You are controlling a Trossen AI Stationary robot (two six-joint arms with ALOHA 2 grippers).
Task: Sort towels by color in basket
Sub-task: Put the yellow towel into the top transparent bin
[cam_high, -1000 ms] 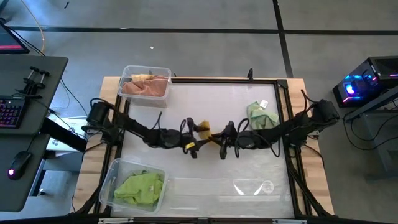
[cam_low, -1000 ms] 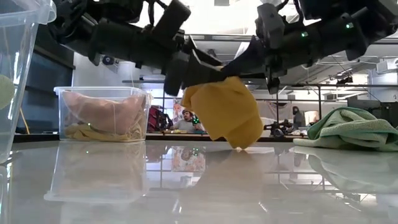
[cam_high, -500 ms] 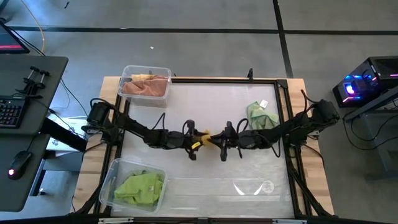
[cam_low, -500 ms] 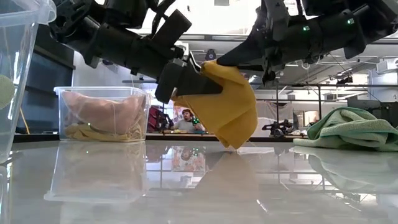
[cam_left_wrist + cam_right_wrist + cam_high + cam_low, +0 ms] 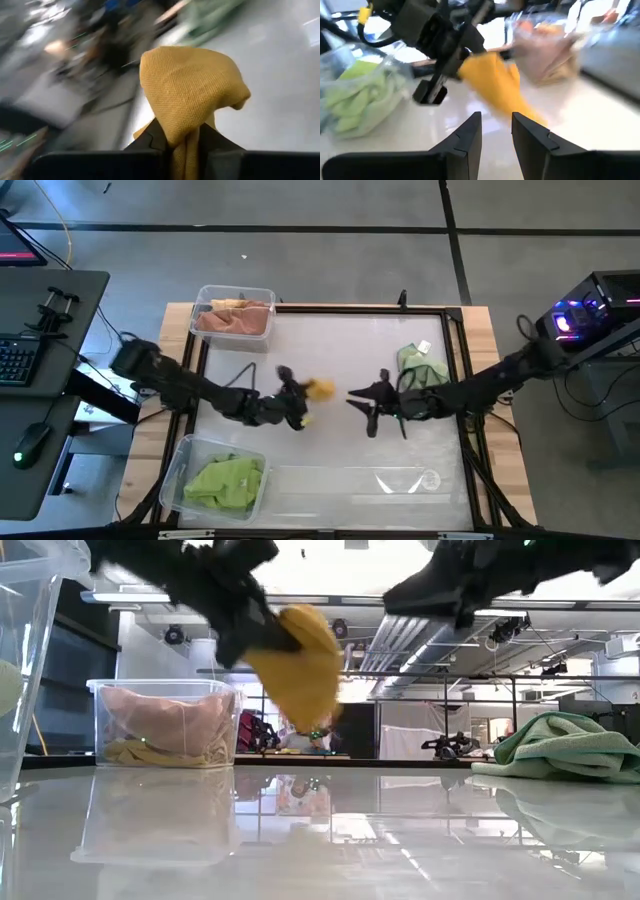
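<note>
Left wrist view: left gripper [image 5: 182, 150] is pinching yellow towel [image 5: 192, 92], carrying it above table [image 5: 340, 350] for binning; right wrist view: right gripper [image 5: 496, 132] jaws are standing spread, empty, alongside.

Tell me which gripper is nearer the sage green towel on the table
Right. The right gripper sits just beside the sage green towel; the left gripper, clamping the mustard towel, is farther across.
</note>
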